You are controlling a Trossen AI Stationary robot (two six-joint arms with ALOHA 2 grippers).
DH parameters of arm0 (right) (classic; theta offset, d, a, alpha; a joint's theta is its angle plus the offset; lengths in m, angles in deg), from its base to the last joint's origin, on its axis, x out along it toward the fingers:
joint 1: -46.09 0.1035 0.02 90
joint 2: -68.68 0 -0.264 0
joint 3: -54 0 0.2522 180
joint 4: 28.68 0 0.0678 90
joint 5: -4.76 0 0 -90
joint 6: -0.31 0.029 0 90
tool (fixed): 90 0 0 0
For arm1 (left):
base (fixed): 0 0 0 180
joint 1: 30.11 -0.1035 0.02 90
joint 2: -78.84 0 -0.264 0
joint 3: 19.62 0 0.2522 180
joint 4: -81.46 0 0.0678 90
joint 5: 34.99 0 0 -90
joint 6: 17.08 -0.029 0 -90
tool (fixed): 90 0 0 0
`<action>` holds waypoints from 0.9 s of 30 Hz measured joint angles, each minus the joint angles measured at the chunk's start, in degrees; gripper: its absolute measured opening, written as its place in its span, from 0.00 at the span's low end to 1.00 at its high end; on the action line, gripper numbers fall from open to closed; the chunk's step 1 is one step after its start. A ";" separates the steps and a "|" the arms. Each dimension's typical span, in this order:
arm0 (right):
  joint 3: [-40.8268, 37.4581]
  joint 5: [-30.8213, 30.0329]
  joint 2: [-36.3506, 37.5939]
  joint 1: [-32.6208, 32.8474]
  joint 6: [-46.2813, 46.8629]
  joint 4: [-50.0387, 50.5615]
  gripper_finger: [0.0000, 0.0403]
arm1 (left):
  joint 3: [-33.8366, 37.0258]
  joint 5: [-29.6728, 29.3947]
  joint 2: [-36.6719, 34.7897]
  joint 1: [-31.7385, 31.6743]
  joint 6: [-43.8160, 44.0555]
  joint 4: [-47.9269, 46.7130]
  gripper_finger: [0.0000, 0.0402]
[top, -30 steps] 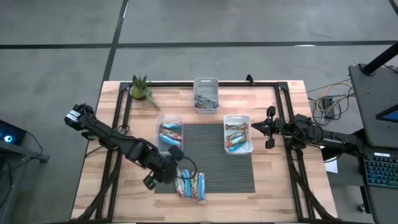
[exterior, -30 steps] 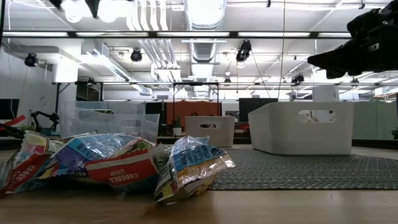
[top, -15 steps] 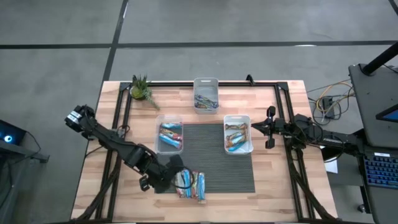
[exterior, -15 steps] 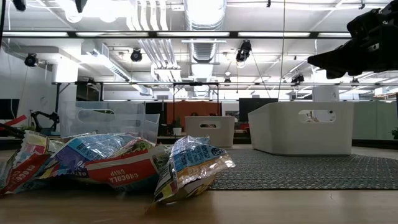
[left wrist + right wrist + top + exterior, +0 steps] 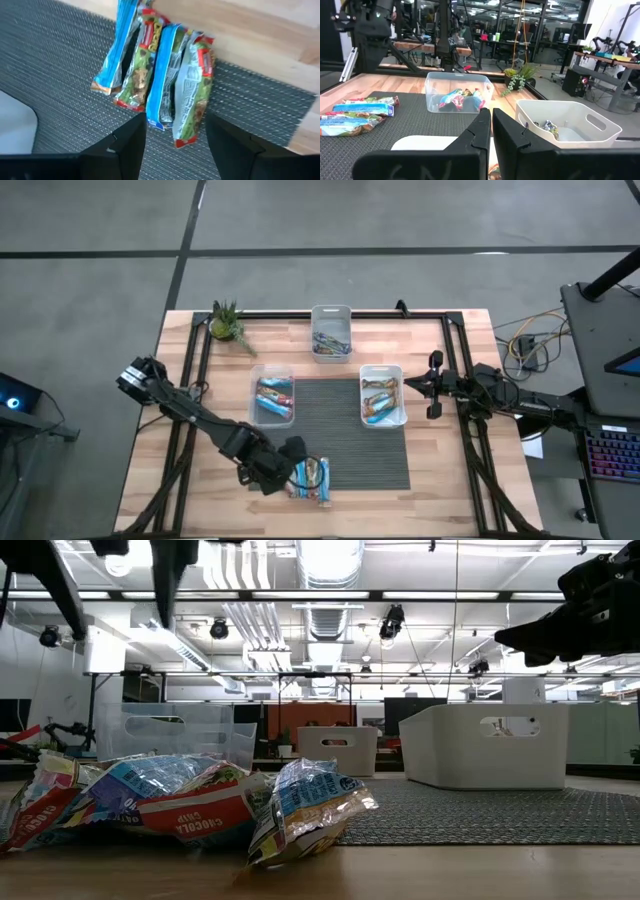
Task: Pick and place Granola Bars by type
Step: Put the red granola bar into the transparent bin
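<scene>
Left gripper, fingers spread, is hovering over four loose bars lying at the mat edge. For a clean pick, it should be straddling one outer bar only. Right gripper, pressed together, is waiting beside the white bin.

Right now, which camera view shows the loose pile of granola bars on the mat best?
The left wrist view: the loose granola bars fill it, four wrappers side by side, colours distinct. The high view shows them small, beside the left gripper. The low view shows crumpled wrapper ends; the right wrist view shows them far off.
</scene>
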 joint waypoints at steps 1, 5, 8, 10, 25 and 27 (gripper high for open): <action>0.01 0.00 0.00 -0.02 0.04 0.00 0.02 | 0.00 -0.02 0.37 -0.16 0.06 0.04 0.46; 0.00 0.00 0.00 0.00 0.11 0.00 0.02 | 0.00 0.01 1.68 -0.41 0.24 0.08 0.46; 0.00 0.01 0.00 -0.01 0.09 0.00 0.02 | 0.50 0.04 2.46 -0.60 0.20 0.31 0.46; 0.01 0.00 0.00 -0.02 0.25 0.00 0.02 | 1.80 0.06 2.59 -0.65 0.20 0.63 0.46; -0.01 0.00 0.00 -0.02 0.00 0.00 0.02 | 11.15 -0.97 2.11 -2.00 0.09 9.55 0.46; 0.00 0.00 0.00 -0.01 0.09 0.00 0.02 | 11.15 -0.99 2.11 -2.47 0.09 9.68 0.46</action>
